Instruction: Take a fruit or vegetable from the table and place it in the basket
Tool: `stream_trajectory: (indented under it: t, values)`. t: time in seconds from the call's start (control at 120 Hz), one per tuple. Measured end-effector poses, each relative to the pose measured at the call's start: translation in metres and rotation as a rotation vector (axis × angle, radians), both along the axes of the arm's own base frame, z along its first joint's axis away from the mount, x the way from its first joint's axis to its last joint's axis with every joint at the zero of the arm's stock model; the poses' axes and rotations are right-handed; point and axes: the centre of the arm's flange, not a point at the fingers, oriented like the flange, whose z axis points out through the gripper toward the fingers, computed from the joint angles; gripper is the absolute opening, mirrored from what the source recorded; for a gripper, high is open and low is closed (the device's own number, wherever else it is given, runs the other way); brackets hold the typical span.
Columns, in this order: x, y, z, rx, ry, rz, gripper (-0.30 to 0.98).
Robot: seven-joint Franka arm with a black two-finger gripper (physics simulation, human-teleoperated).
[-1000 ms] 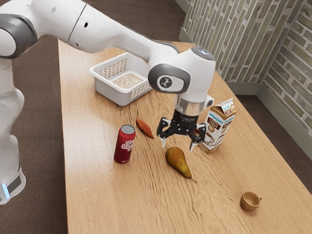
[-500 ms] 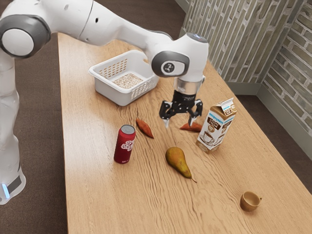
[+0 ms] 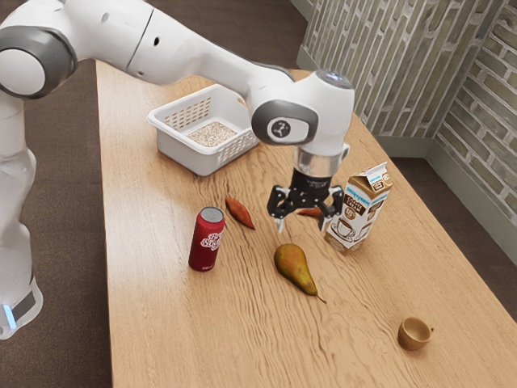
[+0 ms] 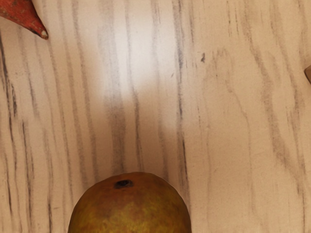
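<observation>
Pale wood table [image 3: 161, 323] runs down the exterior frame; white arm [image 3: 190, 48] enters at upper left. White basket [image 3: 194, 159] stands upper left of centre. Drink carton [image 3: 358, 212], right of centre; black gripper [image 3: 301, 229] just beside it in the frame, fingers spread, nothing grasped. Red can [image 3: 207, 239], left of centre. Pear [image 3: 294, 268] lies on the table a little below centre, outside the basket. Two smaller reddish vegetables, one [image 3: 240, 212] near centre, one [image 3: 309, 212] partly behind the gripper. Brown cup [image 3: 414, 333], lower right.

Progress, as judged: approach stage, pear the likely target. Done: hand near it, fingers ready. Left: align, lower, grip, lift, carry to basket, release.

Views compared. Exterior gives the basket, the finger spread and the pear's whole length, stem included. Wrist gives the pear's blunt end at the lower edge, with its dark spot [image 4: 123, 184], plus a reddish vegetable tip at upper left and a brown corner [image 4: 308, 74] at the right edge, probably the carton's.
</observation>
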Motion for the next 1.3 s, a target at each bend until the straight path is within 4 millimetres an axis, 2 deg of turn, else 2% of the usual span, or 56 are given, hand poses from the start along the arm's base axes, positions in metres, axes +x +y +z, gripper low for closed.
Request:
stream_trajectory:
  t: [0.358, 0.7, 1.017, 1.3]
  values:
    - [0.005, 0.032, -0.011, 0.002, 0.019, 0.069, 0.69]
    - [-0.001, 0.006, -0.015, 0.003, 0.027, 0.036, 0.69]
    - [0.002, 0.014, -0.033, 0.009, 0.071, 0.057, 0.69]
    - [-0.001, 0.000, -0.038, 0.009, 0.078, 0.038, 0.69]
